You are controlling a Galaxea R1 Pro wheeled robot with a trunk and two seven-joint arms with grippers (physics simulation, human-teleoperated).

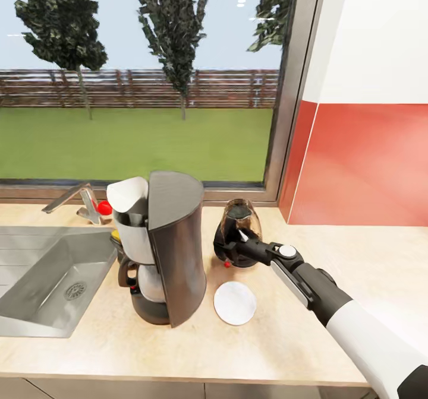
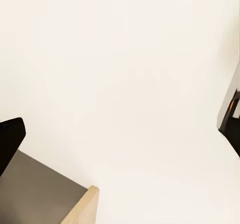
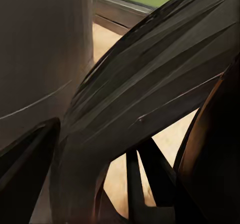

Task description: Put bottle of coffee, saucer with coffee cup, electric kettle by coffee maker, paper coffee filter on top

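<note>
**Ana:** Near the bench's back edge, under the window (image 1: 137,78), the right pincer (image 1: 236,240) sits at the handle of the electric kettle (image 1: 239,224). Its arm reaches in from the front right corner.

**Ben:** Closed on the handle?

**Ana:** I cannot tell. In the head view the fingertips merge with the kettle's black handle and base. The right wrist view is pressed right up against the handle loop (image 3: 150,104), dark curves with beige bench showing through the gaps, and the jaws do not read clearly there either.

**Ben:** Where is everything else?

**Ana:** The coffee maker (image 1: 166,250) stands upright on the bench (image 1: 356,256), between the steel sink (image 1: 41,280) and the kettle, its curved grey back towards the kettle. The paper coffee filter (image 1: 128,194) sits tilted on top of its filter housing. The saucer (image 1: 235,303) lies flat just beside the maker's base, towards the front edge, a little in front of the kettle and apart from it.

**Ben:** And the bottle?

**Ana:** A sliver of yellow (image 1: 115,237) peeks out behind the coffee maker on the sink side; too little shows to name it. A tap (image 1: 77,200) with a red knob stands at the back of the sink.

**Ben:** The left pincer?

**Ana:** The left wrist view gives a pale surface, a wood-coloured edge (image 2: 82,209) and a dark finger at each side border, wide apart; that pincer stands open.
</note>
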